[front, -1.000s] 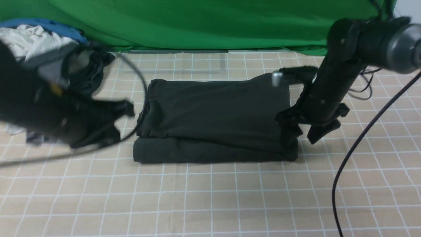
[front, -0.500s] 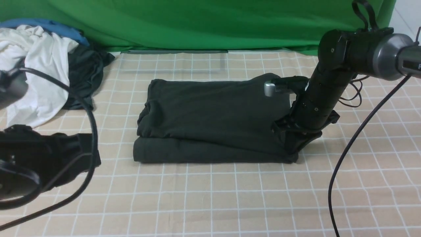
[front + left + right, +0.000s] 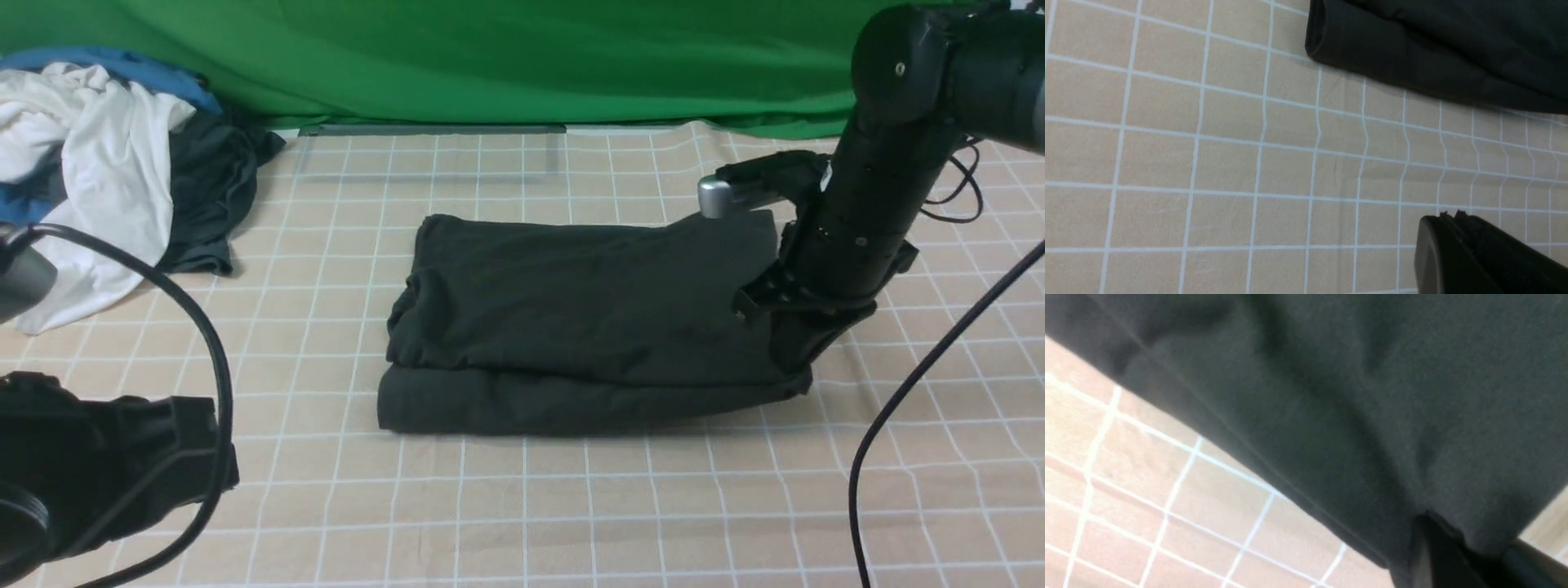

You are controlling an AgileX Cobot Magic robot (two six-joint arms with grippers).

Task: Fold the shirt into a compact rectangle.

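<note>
Shirt [image 3: 588, 318] lies folded, long axis left-right, right tool [image 3: 788, 351] clenching its right edge.

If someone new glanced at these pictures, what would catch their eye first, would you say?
Probably the folded black shirt mid-table, with the right gripper clamped on its right edge. Then the green backdrop behind, and the clothes heap at the far left.

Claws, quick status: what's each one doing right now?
Left claw: shut, empty, off the shirt.
Right claw: shut on the shirt's right edge.
</note>
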